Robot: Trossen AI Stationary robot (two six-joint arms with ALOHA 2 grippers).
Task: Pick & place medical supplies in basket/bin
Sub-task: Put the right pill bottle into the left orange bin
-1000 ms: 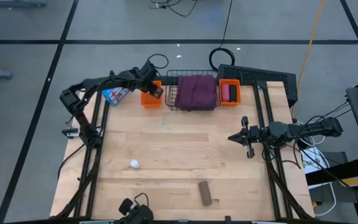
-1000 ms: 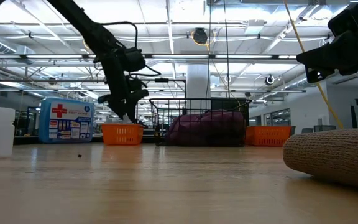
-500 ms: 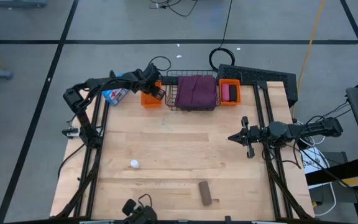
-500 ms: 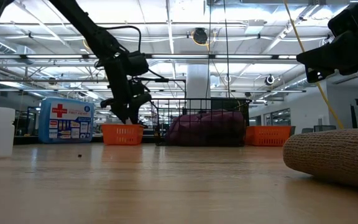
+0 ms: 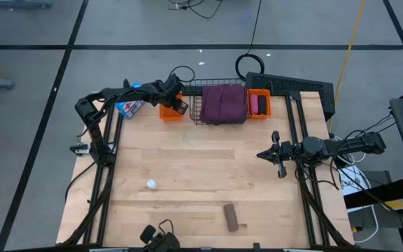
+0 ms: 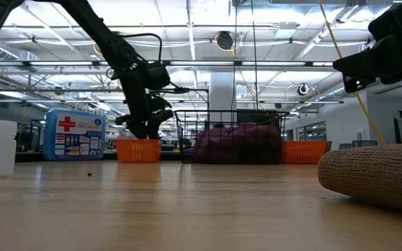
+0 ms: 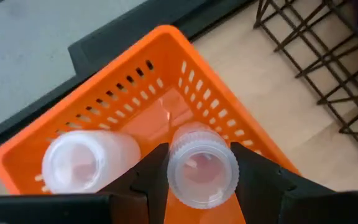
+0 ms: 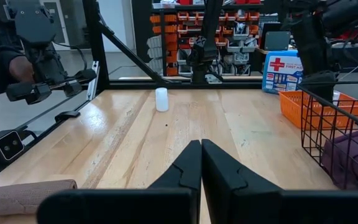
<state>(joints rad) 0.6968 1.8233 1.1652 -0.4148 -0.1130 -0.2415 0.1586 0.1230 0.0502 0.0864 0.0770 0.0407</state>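
My left gripper [image 5: 178, 105] stands over the left orange bin [image 5: 168, 112] at the table's far edge, shut on a white vial [image 7: 199, 169]. A second vial [image 7: 82, 163] lies in that bin. A third vial [image 5: 150, 185] stands on the table near the left, and a brown roll [image 5: 231, 218] lies near the near edge. The maroon cloth [image 5: 222, 102] fills the black wire basket [image 5: 196, 120]. Pink and black rolls sit in the right orange bin [image 5: 258, 103]. My right gripper [image 5: 259, 155] hovers shut over the table's right middle. My left gripper pinches the white vial's body [image 7: 178, 186] between its two fingers [image 7: 145, 177]. It comes from above, pointing down into the left orange bin [image 7: 191, 81]. The vial's round end faces the wrist camera. Whether the vial rests on the bin's floor I cannot tell.
A blue-and-white pouch with a red cross [image 5: 128, 106] stands left of the left bin. The three containers line the far edge side by side. Dark frame rails run along both table sides. Bare wood lies across the table's middle [image 5: 208, 168].
My left gripper, still shut on the vial, has moved a little toward the table's right and down over the left orange bin. The wire basket and the right orange bin have shifted slightly toward the table's right.
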